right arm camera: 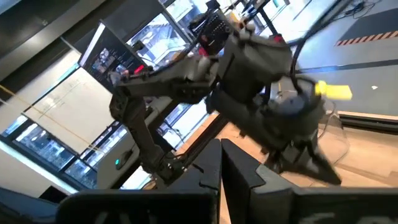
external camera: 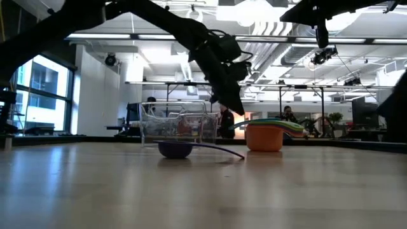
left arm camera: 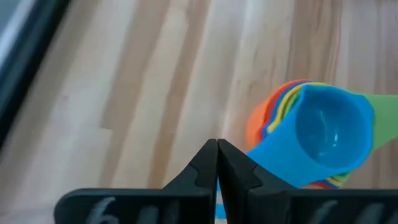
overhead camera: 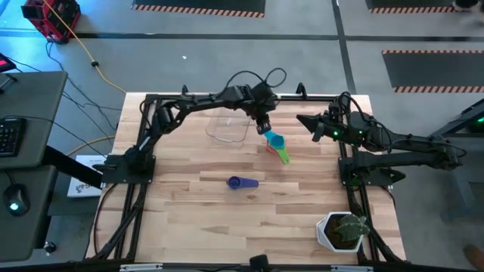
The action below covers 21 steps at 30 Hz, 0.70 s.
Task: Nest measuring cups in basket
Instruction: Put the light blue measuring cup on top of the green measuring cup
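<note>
In the high view, the left gripper is seen reaching across the far middle of the wooden table, between the clear basket and a stack of nested measuring cups, just above the stack's far end. The blue cup lies on top of the stack, with a green handle pointing toward the front edge. A purple cup lies alone nearer the table's middle, well apart from the stack. The right gripper is held aloft at the far right side, beside the stack but apart from it. A white pot with a green plant stands at the front right corner.

In the low view, the basket is seen behind the purple cup, and the orange cup forms the stack's base beside them.

In the left wrist view, the left gripper's fingers are pressed together with nothing between them, just at the blue cup's handle.

In the right wrist view, the right gripper's fingers are likewise closed and empty, with the left arm seen beyond.
</note>
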Tool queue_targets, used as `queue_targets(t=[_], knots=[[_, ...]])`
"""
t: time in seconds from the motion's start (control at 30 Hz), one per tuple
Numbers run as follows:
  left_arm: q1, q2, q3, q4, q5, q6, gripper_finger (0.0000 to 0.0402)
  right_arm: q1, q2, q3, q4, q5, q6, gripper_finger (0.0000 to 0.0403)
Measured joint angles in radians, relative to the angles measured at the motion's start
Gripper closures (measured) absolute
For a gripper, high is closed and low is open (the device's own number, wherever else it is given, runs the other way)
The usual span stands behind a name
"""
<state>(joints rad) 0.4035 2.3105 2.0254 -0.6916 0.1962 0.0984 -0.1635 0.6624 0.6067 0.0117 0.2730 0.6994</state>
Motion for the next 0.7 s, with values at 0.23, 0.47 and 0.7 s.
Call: queue_targets(t=[0.23,0.47,0.7], knots=[[-0.023,0.024,0.0,0.017,-0.104,-0.019,0.0401,0.0,0.0,0.0,0.0,0.008,0.013,0.0403],[-0.017,0.05,0.002,0.019,-0.056,-0.001,0.0401,0.001,0.0,0.0,0.0,0.007,0.044,0.0403],[-0.024,0.078,-0.001,-0.093,-0.056,0.033,0.0401,0.001,0.0,0.0,-0.001,0.003,0.06,0.0403]])
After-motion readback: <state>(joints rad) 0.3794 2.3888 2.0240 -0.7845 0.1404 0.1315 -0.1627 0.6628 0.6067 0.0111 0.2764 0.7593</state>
